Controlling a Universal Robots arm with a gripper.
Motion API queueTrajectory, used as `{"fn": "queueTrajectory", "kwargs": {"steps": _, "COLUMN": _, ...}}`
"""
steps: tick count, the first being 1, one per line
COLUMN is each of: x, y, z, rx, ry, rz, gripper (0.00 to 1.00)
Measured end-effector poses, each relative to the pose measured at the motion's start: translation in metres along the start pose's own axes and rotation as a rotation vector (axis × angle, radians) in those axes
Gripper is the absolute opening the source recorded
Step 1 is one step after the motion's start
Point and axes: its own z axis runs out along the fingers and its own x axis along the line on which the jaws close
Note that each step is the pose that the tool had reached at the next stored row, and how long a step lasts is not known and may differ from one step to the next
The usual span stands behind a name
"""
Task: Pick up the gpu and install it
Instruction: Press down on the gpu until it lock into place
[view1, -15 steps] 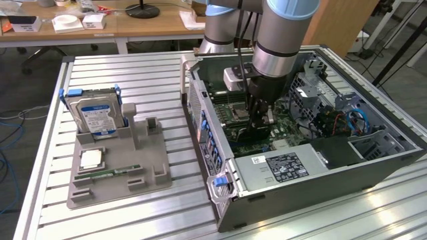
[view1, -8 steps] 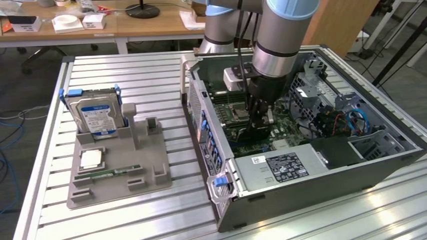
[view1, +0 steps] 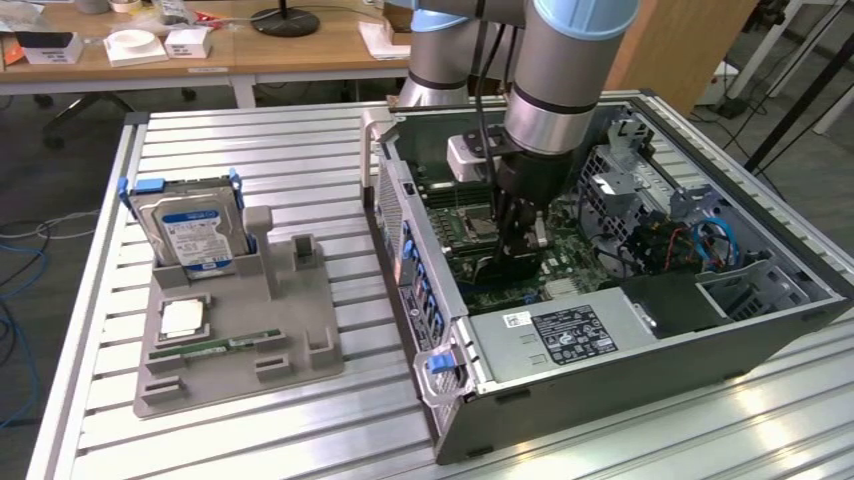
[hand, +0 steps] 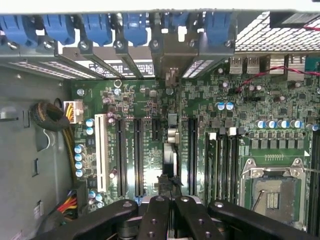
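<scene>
Metal and plastic in an opened computer case (view1: 747, 345)

The case walls look like matt dark-grey painted metal, set on a table (view1: 267, 140) of ribbed, bright brushed aluminium. The motherboard (hand: 150, 107) is glossy green, its slots of black and white plastic, with blue plastic clips (hand: 95, 27) along the edge. The gripper (hand: 167, 202) has matt black fingers. The hard drive (view1: 194, 228) shows a shiny silver metal face, standing in a dull grey plastic holder (view1: 247, 340).

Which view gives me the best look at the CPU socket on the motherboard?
The wrist view: the CPU socket faces the camera, with its metal frame and centre plainly visible. The exterior view shows it at a slant, deep in the case and partly hidden.
</scene>
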Motion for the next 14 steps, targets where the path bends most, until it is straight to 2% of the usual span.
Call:
{"fn": "queueTrajectory", "kwargs": {"steps": 2, "x": 0.000, "y": -0.0001, "z": -0.0025, "rx": 0.0013, "ry": -0.0043, "rz": 0.000, "gripper": 0.11}}
{"fn": "queueTrajectory", "kwargs": {"steps": 7, "x": 0.000, "y": -0.0003, "z": -0.0165, "rx": 0.0006, "ry": -0.0026, "rz": 0.000, "gripper": 0.11}}
{"fn": "queueTrajectory", "kwargs": {"steps": 14, "x": 0.000, "y": -0.0004, "z": -0.0177, "rx": 0.0006, "ry": -0.0024, "rz": 0.000, "gripper": 0.11}}
